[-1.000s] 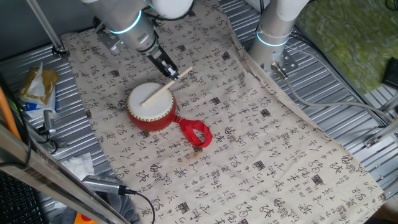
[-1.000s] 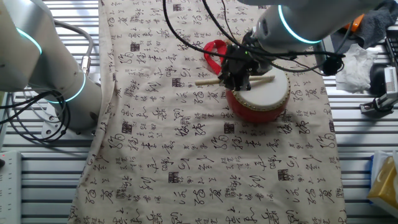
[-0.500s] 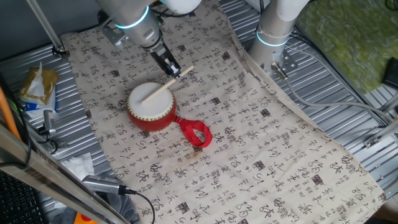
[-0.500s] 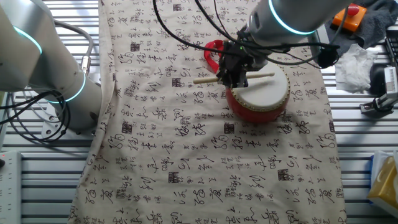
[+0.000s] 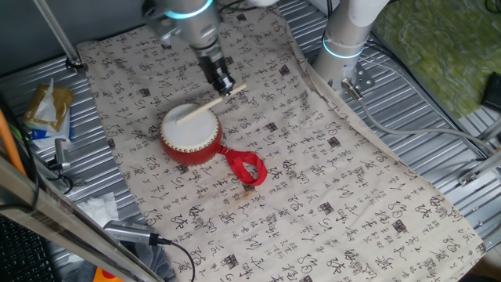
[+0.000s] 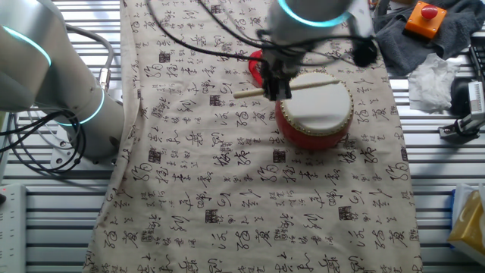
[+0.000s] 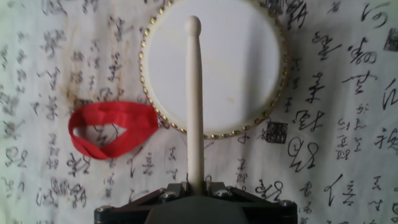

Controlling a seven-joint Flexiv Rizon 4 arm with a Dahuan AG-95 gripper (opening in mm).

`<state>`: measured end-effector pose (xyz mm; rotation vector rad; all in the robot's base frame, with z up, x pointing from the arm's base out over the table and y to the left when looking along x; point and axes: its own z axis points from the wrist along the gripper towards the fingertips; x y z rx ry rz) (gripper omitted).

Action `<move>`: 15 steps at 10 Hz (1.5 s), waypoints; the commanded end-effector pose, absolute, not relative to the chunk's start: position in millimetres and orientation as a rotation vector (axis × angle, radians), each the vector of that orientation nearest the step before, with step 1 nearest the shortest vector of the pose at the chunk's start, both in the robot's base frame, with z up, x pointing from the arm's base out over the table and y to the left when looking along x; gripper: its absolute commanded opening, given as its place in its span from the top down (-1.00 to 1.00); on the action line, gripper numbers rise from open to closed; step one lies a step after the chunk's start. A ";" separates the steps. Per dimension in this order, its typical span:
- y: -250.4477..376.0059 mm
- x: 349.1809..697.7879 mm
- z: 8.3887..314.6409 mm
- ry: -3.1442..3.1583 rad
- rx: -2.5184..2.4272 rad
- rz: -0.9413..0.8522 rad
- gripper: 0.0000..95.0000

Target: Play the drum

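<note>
Claw (image 5: 226, 84) points steeply down beside the drum (image 5: 190, 133), clenched on the butt end of a pale wooden stick (image 7: 195, 99). Stick extends out over the white skin, tip above it; contact cannot be judged. Drum sits on the printed cloth (image 5: 329, 180) covering the bench, red ribbon loop (image 5: 246, 168) alongside.

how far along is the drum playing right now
Done: the gripper is shut on the drumstick. In hand: the stick's tip is poised over the drum, with its white skin beneath. Whether it touches isn't clear. Left: striking the skin.
</note>
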<state>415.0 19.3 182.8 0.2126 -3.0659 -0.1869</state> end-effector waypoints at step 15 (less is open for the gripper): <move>25.7 417.8 190.0 -3.084 0.292 -0.081 1.00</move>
